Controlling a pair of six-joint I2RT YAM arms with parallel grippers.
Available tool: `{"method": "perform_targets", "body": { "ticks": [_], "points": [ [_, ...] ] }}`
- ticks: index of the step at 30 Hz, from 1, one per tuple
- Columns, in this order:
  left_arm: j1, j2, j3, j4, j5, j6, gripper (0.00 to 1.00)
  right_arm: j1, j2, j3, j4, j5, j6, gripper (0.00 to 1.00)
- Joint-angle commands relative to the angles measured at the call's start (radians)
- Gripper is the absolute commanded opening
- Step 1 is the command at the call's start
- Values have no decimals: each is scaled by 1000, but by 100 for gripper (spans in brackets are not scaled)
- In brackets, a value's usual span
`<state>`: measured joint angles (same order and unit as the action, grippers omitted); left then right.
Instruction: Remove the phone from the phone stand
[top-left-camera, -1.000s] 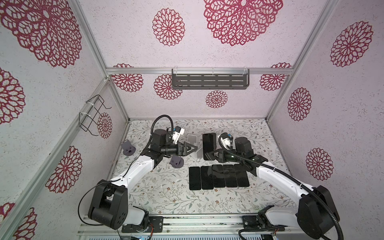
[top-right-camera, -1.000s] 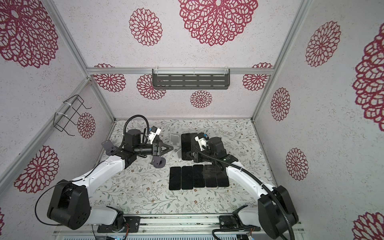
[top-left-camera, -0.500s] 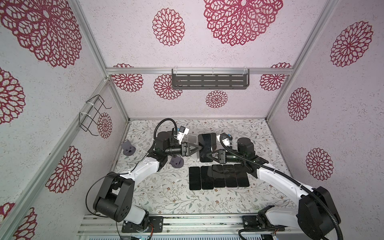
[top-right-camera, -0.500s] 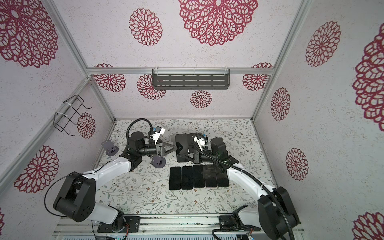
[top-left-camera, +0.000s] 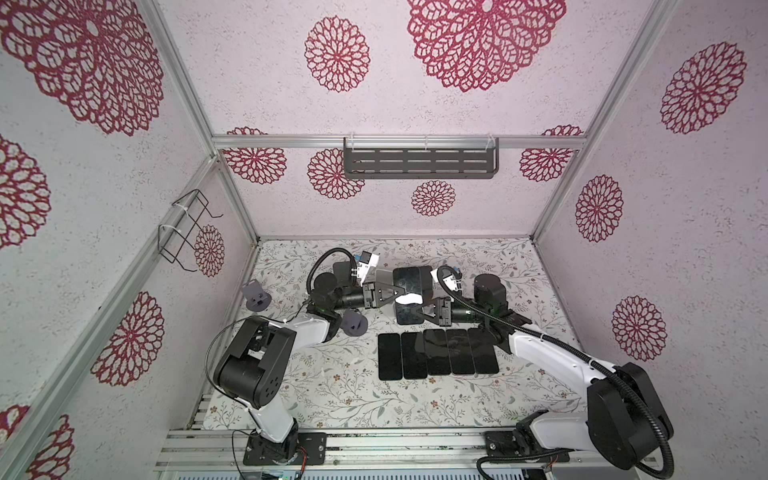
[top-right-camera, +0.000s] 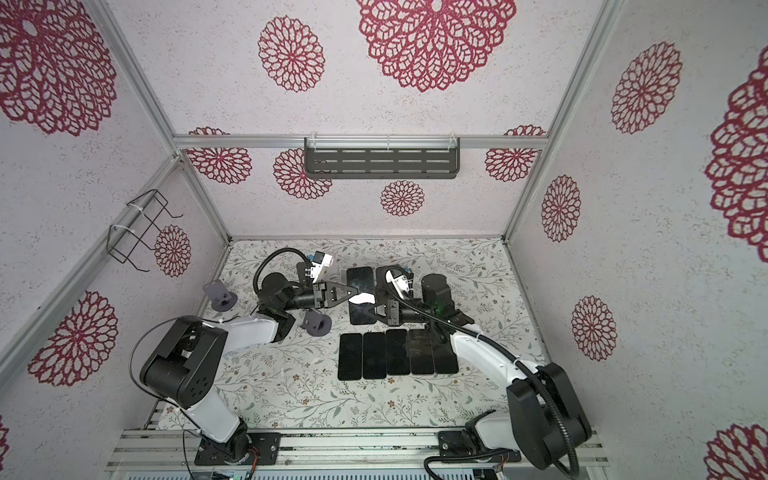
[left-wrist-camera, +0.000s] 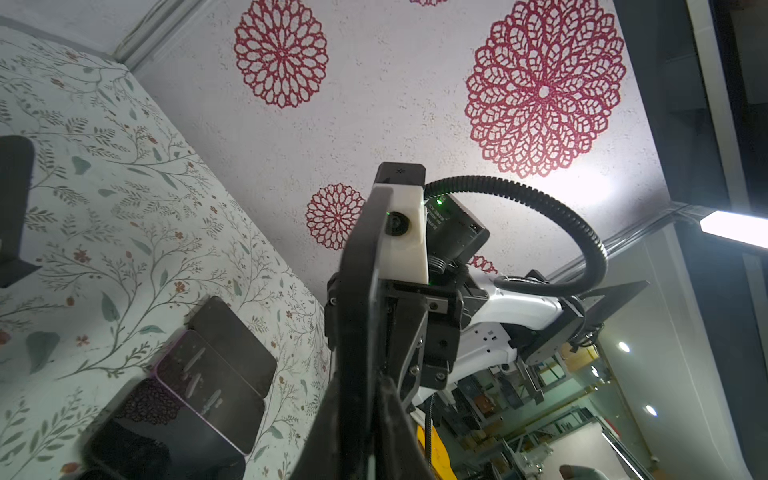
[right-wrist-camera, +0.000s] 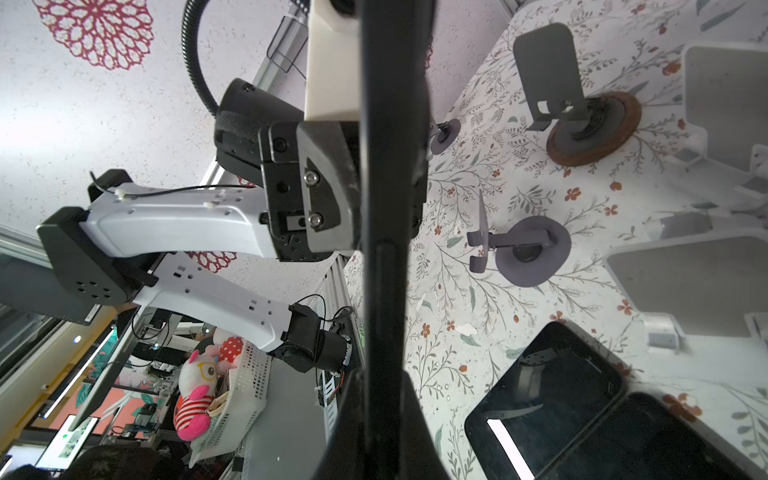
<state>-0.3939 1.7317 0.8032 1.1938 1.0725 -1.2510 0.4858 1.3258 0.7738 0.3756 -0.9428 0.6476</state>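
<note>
Mat (top-right-camera: 291, 386): phone (top-right-camera: 360, 279) in left tool (top-right-camera: 354, 294), right tool (top-right-camera: 369, 310)

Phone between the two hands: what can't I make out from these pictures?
- White patch on the phone: too small in both top views to tell what it is.
- Phone's back: faces away from top views, edge-on in both wrist views.
- Table beneath it: covered by the phone.

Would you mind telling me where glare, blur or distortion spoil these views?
In both top views the wide lens splays the frame posts and a white patch, likely glare, sits on the held phone; in the left wrist view that phone is a dark, soft, edge-on slab and the strip light is blown out; in the right wrist view a flat phone mirrors a bright strip.
</note>
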Motion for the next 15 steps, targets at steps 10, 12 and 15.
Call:
{"method": "perform_targets", "body": {
  "ticks": [10,12,15],
  "points": [
    [2,8,5,102,-3,-58,0,-14,-8,19,32,28,-29,35],
    [0,-7,7,28,-12,-7,0,-20,-11,14,30,31,-30,39],
    [0,-53,2,-86,-31,81,0,-36,-21,9,18,41,-31,44]
  ]
}}
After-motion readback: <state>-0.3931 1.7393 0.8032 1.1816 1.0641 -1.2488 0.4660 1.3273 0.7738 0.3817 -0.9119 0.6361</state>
